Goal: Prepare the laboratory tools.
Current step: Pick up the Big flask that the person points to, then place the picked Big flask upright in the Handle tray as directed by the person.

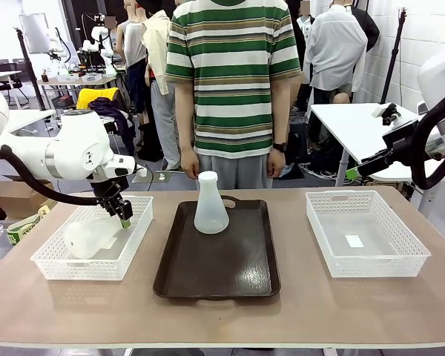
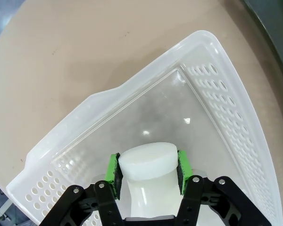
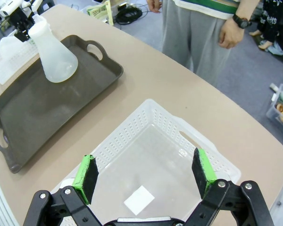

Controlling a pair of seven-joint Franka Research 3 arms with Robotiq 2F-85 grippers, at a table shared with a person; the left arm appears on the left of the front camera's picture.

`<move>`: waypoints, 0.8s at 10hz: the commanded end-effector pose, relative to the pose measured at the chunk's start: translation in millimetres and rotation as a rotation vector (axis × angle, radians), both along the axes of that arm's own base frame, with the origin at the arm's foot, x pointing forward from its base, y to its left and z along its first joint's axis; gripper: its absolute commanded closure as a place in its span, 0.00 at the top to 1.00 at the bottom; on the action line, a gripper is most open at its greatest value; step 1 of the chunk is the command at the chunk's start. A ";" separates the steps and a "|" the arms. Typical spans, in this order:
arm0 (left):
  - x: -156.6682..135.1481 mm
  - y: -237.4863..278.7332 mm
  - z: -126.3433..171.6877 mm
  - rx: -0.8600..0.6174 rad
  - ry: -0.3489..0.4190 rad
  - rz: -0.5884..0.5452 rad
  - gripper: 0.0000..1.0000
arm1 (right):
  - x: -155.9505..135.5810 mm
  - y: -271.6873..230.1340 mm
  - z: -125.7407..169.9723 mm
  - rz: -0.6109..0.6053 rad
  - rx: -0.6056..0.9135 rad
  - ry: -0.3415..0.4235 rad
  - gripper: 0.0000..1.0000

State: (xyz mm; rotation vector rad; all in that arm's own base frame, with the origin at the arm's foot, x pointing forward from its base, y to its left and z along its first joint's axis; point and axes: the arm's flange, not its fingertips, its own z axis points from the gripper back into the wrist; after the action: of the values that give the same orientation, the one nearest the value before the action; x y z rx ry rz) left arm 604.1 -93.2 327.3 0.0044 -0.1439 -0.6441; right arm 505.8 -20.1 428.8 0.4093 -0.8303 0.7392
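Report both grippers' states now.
Left gripper: shut on the flask by its neck, in the left basket.
Right gripper: open, holding nothing.

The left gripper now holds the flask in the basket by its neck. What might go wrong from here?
1. The left gripper grips only the neck of the lying flask, near its mouth; the wide base may swing, or the neck may slip, when lifted.
2. The flask lies inside the white basket, below its rim; it may catch the wall and drag the basket.
3. On the tray the other flask stands upright; a swinging base could knock it over.
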 end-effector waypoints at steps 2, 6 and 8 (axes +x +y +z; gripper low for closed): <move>0.9 0.5 -0.2 0.012 -0.009 -0.008 0.00 | -0.6 -0.1 -1.2 0.008 0.003 -0.001 1.00; 0.9 0.5 -0.2 0.012 -0.009 -0.008 0.00 | -0.6 -0.1 -1.2 0.008 0.003 -0.001 1.00; 0.9 0.5 -0.2 0.012 -0.009 -0.008 0.00 | -0.6 -0.1 -1.2 0.008 0.003 -0.001 1.00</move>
State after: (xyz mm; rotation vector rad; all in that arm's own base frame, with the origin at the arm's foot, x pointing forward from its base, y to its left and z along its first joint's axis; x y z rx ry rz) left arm 604.0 -94.0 327.4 0.0057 -0.1439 -0.6471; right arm 505.8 -20.1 428.8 0.4093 -0.8303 0.7392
